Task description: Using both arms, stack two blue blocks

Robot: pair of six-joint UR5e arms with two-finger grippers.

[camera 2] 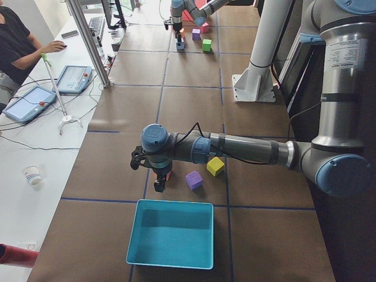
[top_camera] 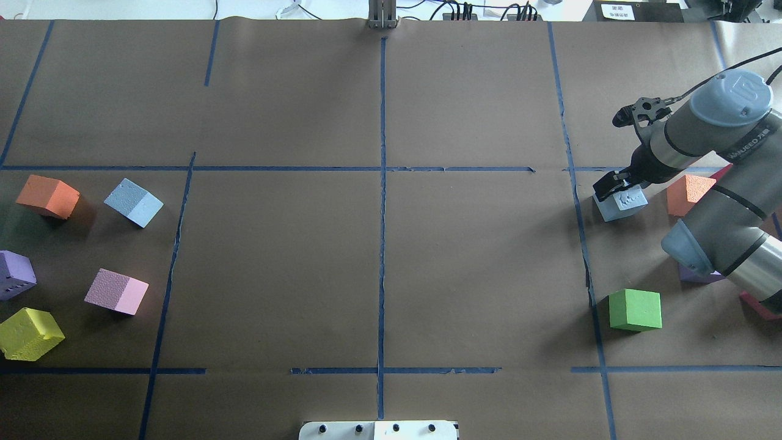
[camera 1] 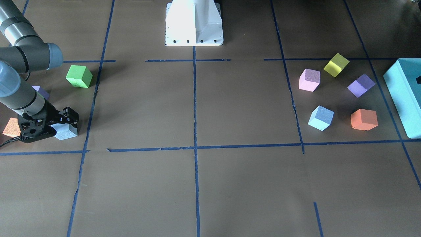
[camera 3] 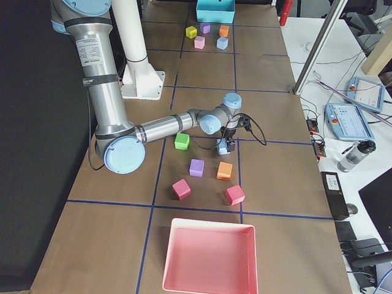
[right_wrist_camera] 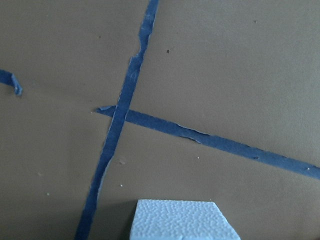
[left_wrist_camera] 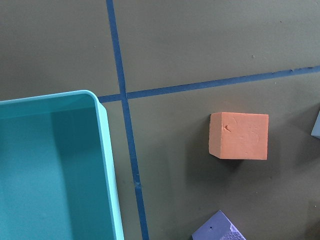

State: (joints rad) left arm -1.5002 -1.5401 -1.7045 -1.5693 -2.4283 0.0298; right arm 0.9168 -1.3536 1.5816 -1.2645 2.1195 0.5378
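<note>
One blue block [top_camera: 622, 206] lies on the table at the robot's right, and also shows in the front view [camera 1: 65, 131] and at the bottom of the right wrist view [right_wrist_camera: 180, 220]. My right gripper [top_camera: 613, 186] is down at this block's top, fingers right over it. I cannot tell whether it grips. The other blue block [top_camera: 133, 202] lies free at the robot's left, also in the front view [camera 1: 321, 118]. My left gripper [camera 2: 158, 183] shows only in the left side view, hanging over an orange cube [left_wrist_camera: 239, 136]. It is empty, but I cannot tell whether it is open or closed.
A teal box [left_wrist_camera: 50, 170] stands beside the left gripper. Pink [top_camera: 116, 291], yellow [top_camera: 29, 333] and purple [top_camera: 15, 275] cubes lie near the left blue block. A green cube [top_camera: 635, 310] and an orange cube [top_camera: 687, 194] lie near the right arm. A pink tray [camera 3: 211, 257] is further right.
</note>
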